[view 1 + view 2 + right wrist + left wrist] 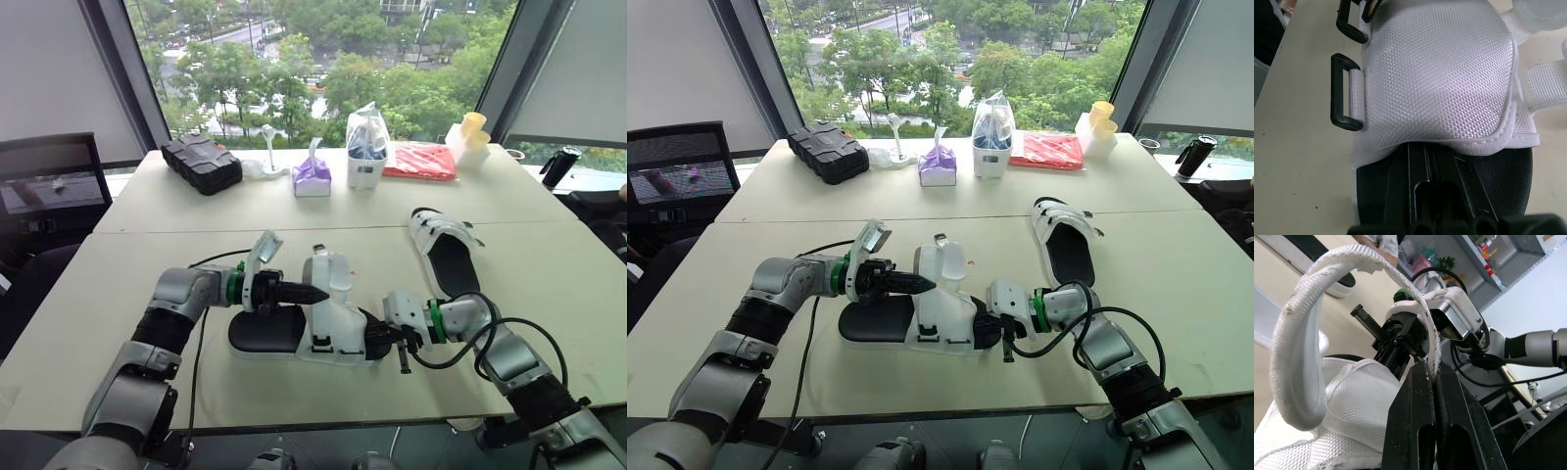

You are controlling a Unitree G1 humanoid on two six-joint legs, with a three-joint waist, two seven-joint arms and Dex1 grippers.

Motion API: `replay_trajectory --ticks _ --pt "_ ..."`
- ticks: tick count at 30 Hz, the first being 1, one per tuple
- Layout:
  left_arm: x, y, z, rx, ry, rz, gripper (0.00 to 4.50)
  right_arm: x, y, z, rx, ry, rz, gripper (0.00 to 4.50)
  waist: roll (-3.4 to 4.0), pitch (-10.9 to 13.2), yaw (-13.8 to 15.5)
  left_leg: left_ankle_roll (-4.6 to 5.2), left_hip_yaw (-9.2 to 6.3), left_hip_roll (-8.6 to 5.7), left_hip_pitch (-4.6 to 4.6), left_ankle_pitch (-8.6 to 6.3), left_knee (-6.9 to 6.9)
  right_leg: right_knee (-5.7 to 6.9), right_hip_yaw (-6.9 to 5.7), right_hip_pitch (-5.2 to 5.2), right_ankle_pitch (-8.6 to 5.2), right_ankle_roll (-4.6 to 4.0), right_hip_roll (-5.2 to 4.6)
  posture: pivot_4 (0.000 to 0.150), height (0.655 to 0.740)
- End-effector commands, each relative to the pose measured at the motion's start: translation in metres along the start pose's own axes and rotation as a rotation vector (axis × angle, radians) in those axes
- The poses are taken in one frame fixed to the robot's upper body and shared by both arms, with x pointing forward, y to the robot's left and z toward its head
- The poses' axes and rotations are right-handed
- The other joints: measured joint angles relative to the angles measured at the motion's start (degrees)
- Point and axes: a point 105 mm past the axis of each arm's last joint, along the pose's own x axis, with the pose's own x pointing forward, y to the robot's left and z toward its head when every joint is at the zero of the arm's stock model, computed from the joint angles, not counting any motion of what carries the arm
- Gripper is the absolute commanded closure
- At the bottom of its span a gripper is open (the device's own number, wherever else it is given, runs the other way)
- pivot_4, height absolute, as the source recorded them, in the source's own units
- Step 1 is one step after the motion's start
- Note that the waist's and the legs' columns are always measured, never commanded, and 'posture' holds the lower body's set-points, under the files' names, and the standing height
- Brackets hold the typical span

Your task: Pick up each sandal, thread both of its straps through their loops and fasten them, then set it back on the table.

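Silver arms (176,292), green wrist rings (233,286) (black cables (196,372))

Left claw (319,293) pinched closed, elbow bent inward, right claw (378,340) closed, forearm reaching leftward

1. The near sandal (328,323): white woven mesh upper, black sole.
2. Its strap (1295,357): white webbing.
3. Its loops (1336,93): black.
4. The far sandal (451,264): white, black footbed.
5. The case (201,162): black.
6. The packet (421,160): red.

A white-mesh sandal (328,328) with a black footbed is being kept sole-down on the desk (127,284), its strap (1298,333) being pinched and arched upward by the left claw (1432,371). A second sandal (446,250) is lying flat at two o'clock from it.
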Motion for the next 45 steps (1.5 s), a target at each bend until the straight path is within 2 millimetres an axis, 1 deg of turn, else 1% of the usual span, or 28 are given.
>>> replay_trajectory --ticks 1,8,16,25,33,41,45 --pt "0.001 -0.009 0.012 0.047 -0.010 -0.033 4.47 0.004 0.015 -0.026 0.063 0.107 0.054 4.50 0.00 0.0 0.0 0.00 0.00 0.00 0.00 0.00 0.00 0.00 0.00 0.00 0.00 0.01 0.00 0.150 0.7400" --pt "0.000 -0.011 0.010 0.040 0.001 -0.036 4.47 0.004 0.016 -0.027 0.063 0.111 0.055 4.50 0.00 0.0 0.0 0.00 0.00 0.00 0.00 0.00 0.00 0.00 0.00 0.00 0.01 0.01 0.00 0.150 0.7400" --pt "0.000 -0.018 0.009 0.007 -0.003 -0.063 4.47 0.005 0.016 -0.029 0.058 0.116 0.058 4.50 0.00 0.0 0.0 0.00 0.00 0.00 0.00 0.00 0.00 0.00 0.00 0.00 0.00 0.01 0.00 0.150 0.7400" --pt "0.000 -0.015 0.000 0.022 0.043 -0.053 4.47 0.005 0.016 -0.028 0.055 0.115 0.060 4.50 0.00 0.0 -0.1 0.00 -0.01 0.00 0.00 0.00 0.00 0.00 0.00 0.00 0.01 0.01 0.00 0.150 0.7400" --pt "0.002 -0.011 0.000 0.037 0.041 -0.043 4.47 0.006 0.017 -0.029 0.060 0.114 0.059 4.50 0.00 0.0 -0.1 0.00 -0.01 0.01 0.00 0.00 0.00 0.00 0.00 0.00 -0.01 -0.01 0.00 0.150 0.7400" --pt "0.003 -0.008 0.005 0.044 0.017 -0.036 4.47 0.006 0.017 -0.028 0.061 0.113 0.057 4.50 0.00 0.0 -0.2 0.00 -0.01 0.01 0.01 0.00 0.00 0.00 0.00 0.00 -0.01 -0.02 0.01 0.150 0.7400" --pt "0.003 -0.009 0.003 0.044 0.027 -0.042 4.47 0.006 0.017 -0.028 0.060 0.113 0.058 4.50 0.00 0.0 -0.2 0.00 -0.01 0.01 0.01 0.00 0.00 0.00 0.00 0.01 0.00 0.00 0.01 0.150 0.7400"
